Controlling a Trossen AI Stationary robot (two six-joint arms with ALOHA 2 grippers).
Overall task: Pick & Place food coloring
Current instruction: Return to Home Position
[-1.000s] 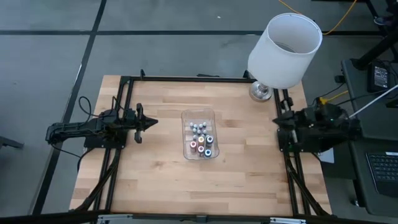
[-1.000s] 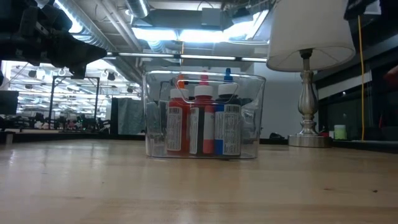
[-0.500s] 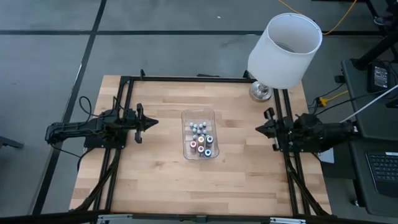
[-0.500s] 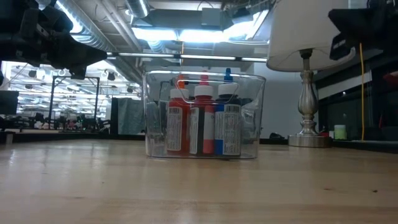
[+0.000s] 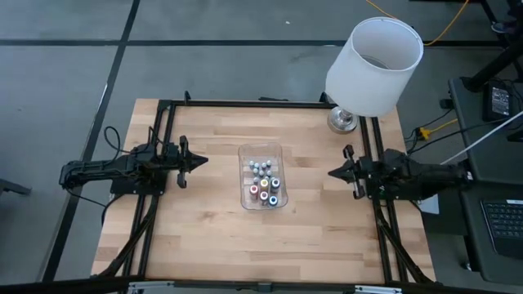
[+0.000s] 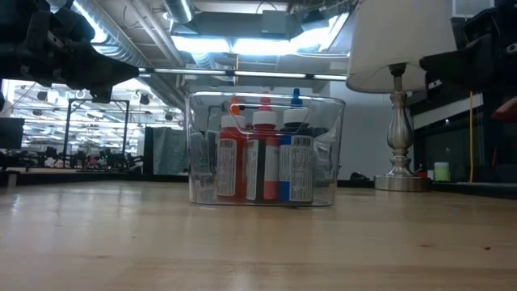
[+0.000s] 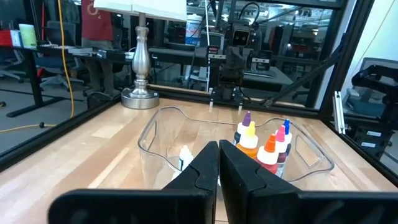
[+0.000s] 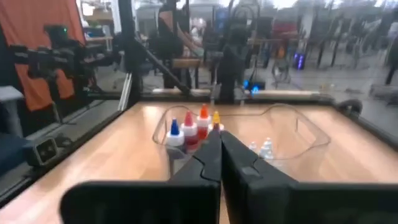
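Note:
The food coloring bottles [image 5: 264, 185] stand upright inside a clear plastic tray [image 5: 245, 153] in the middle of the table. The low view shows red, white and blue bottles [image 6: 264, 166] behind the tray wall. In the left wrist view the bottles [image 7: 264, 145] have orange, yellow, purple and pink tips. My left gripper [image 5: 204, 160] hovers left of the tray, shut, touching nothing. My right gripper [image 5: 330, 174] hangs right of the tray, shut, pointing at it. Both wrist views show the shut fingers [image 7: 218, 163], [image 8: 216, 151] aimed at the tray.
A lamp with a big white shade [image 5: 374, 65] and a metal base [image 5: 342, 121] stands at the table's far right corner. Black frame rails [image 5: 245, 104] run along the table's edges. Bare wood [image 5: 261, 241] lies between the tray and the near edge.
My right gripper has swung out from over the table's right edge and moved toward the tray, staying shut. The left arm, the tray and the bottles have kept still.

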